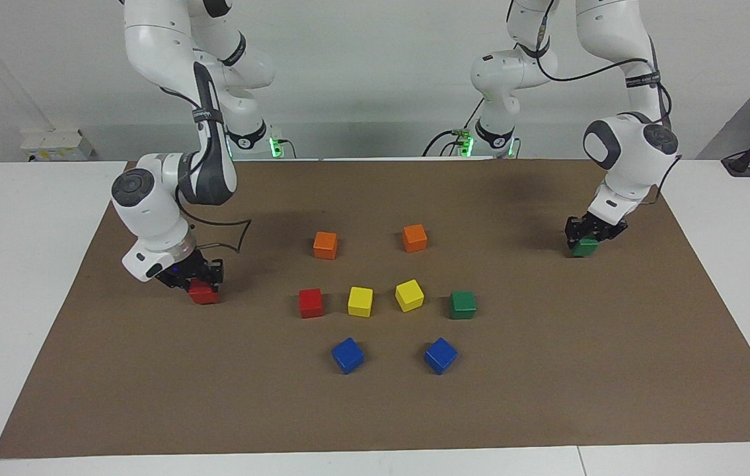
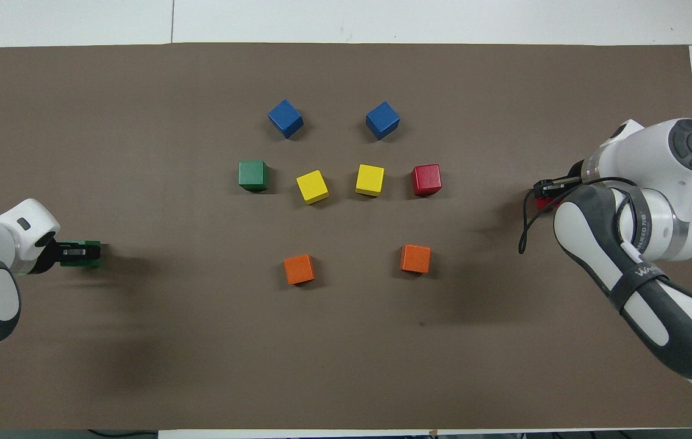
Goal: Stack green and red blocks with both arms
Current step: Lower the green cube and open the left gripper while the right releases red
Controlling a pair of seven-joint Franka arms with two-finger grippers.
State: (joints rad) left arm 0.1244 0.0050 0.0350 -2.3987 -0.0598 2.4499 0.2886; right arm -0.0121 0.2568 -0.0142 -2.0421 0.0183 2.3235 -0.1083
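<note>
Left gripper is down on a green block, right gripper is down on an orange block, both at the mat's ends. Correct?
Not quite. The right gripper is on a red block, not an orange one; the facing view shows it. Both orange blocks sit untouched in the middle group. The rest holds: the left gripper is on a green block, each at its own end of the mat.

Legible text is scarce. In the overhead view, a black strap [image 2: 641,277] around the right arm's dark grey forearm carries white lettering, of which only "WA" can be made out; a second black band [image 2: 643,224] on the same arm bears small white characters too fine to read. In the facing view, a black band [image 1: 642,80] on the left arm shows a line of white print, likewise unreadable. No numbers or signs are readable elsewhere.
</note>
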